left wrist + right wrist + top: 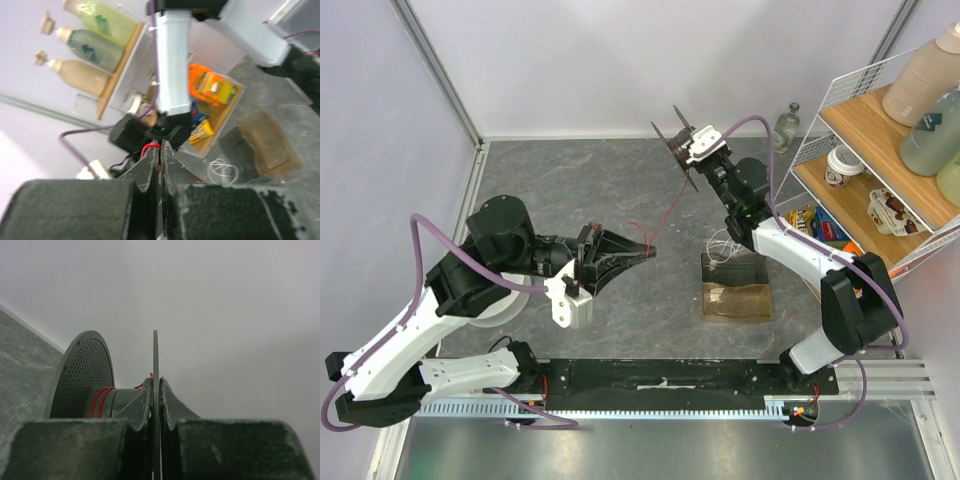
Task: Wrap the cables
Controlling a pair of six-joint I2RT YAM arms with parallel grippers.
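Note:
The cable is a very thin red wire (666, 216) that runs taut from a dark spool (673, 140) at the back down to my left gripper (648, 252) at mid-table. That gripper is shut on the wire, and a short free end sticks out to the left of the tips. In the left wrist view the red wire (150, 147) loops over the closed left gripper (160, 148). My right gripper (692, 152) holds the spool in the air. In the right wrist view the right gripper (155, 384) is shut on the spool's thin flange (155, 355). Two red turns (101, 399) lie on the hub beside the perforated flange (82, 372).
A brown and dark block (735, 290) lies under the right arm, with a white wire coil (722, 246) on its far end. A wire shelf rack (880, 150) with bottles and snacks stands at the right, and a small glass bottle (786, 127) sits by the back wall.

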